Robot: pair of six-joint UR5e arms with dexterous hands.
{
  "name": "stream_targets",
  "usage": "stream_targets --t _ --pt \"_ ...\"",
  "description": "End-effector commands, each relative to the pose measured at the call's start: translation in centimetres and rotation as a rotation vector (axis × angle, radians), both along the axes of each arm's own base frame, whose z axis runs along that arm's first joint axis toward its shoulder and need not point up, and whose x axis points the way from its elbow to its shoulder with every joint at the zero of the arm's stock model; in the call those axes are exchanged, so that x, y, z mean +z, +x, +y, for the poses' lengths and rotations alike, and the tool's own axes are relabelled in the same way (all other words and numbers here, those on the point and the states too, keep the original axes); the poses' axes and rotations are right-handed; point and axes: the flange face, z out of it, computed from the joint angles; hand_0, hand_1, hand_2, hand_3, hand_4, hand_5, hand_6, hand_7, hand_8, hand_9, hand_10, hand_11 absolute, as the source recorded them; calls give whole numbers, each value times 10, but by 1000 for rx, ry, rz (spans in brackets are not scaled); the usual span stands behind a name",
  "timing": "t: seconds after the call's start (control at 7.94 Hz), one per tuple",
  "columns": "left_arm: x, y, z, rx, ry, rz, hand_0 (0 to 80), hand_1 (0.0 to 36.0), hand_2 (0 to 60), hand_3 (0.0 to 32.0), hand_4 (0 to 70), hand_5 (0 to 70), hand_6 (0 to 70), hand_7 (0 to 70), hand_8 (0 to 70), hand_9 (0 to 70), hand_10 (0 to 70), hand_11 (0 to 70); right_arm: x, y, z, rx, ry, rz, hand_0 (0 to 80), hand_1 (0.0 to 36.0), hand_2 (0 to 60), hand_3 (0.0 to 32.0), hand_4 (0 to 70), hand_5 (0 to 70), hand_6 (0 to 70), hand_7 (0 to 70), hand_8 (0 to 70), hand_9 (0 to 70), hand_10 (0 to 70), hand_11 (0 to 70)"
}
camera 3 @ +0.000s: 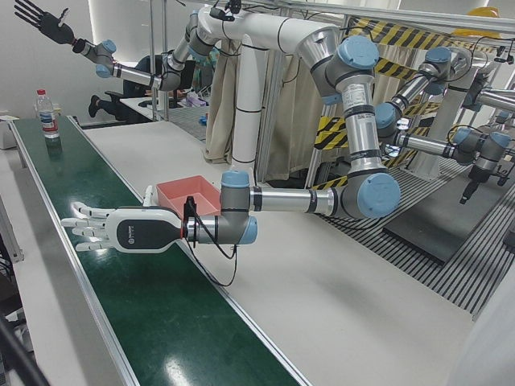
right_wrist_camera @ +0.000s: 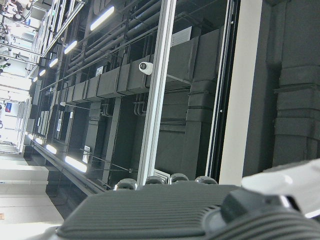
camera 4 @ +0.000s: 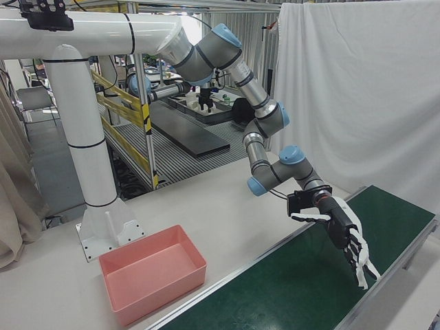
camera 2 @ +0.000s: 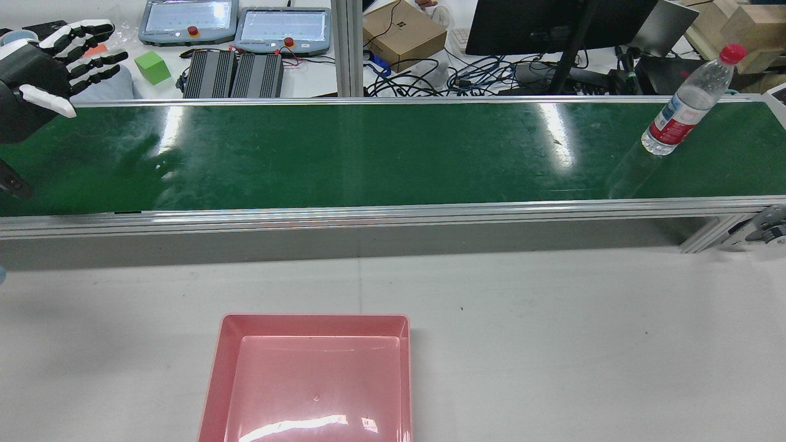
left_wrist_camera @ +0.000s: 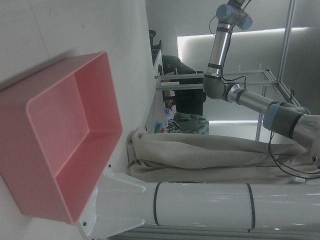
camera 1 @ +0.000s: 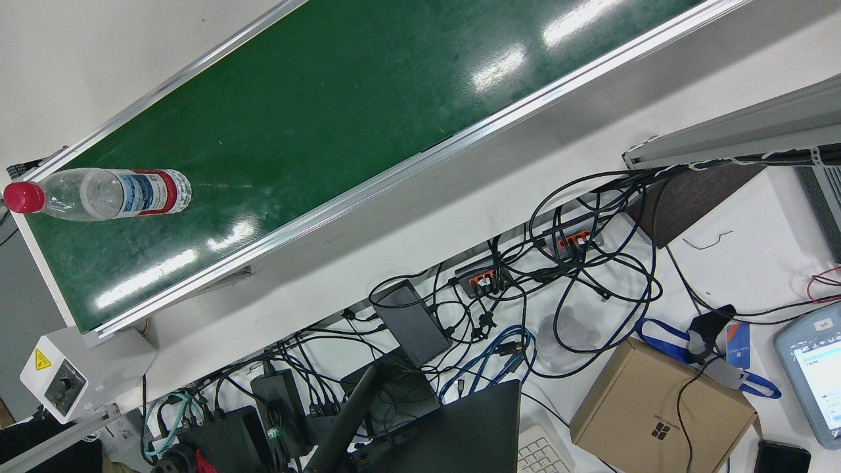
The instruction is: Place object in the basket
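A clear water bottle (camera 2: 688,104) with a red cap and a red-and-white label stands upright at the right end of the green conveyor belt (camera 2: 368,153) in the rear view. It also shows at the belt's end as the bottle (camera 1: 105,194) and far off as the bottle (camera 3: 48,112). The pink basket (camera 2: 313,380) sits empty on the white table in front of the belt. My left hand (camera 3: 105,229) hovers open above the belt's other end, fingers spread, far from the bottle; the rear view catches this left hand (camera 2: 55,55) too. My right hand (camera 3: 44,22) is raised high near the bottle's end, open.
Behind the belt lie teach pendants (camera 2: 184,18), a green cube (camera 2: 151,66), a cardboard box (camera 2: 402,34), a monitor and tangled cables (camera 1: 525,295). The white pedestal (camera 4: 96,172) stands beyond the basket (camera 4: 151,271). The left hand view shows the basket (left_wrist_camera: 65,150) from the side.
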Motion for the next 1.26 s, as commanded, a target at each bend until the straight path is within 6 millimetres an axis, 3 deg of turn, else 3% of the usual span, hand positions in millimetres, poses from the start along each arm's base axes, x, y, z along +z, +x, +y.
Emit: stream_targets --t 0.0,0.5,0.63,1.13 --pt "-2 -2 -1 -7 15 7 565 74 0 86 28 254 57 26 127 126 41 74 0 0 0 0 0 0 0 0 0 0 0 0 0 0 0 0 0 0" --pt "-2 8 -1 -42 55 47 604 125 0 110 0 232 63 33 113 115 65 114 0 0 0 0 0 0 0 0 0 0 0 0 0 0 0 0 0 0" --pt "-3 15 0 -35 38 39 596 120 0 120 0 236 59 29 113 114 59 105 0 0 0 0 0 0 0 0 0 0 0 0 0 0 0 0 0 0" --pt "2 16 1 -47 8 -15 599 122 0 104 0 243 53 21 102 114 44 85 0 0 0 0 0 0 0 0 0 0 0 0 0 0 0 0 0 0"
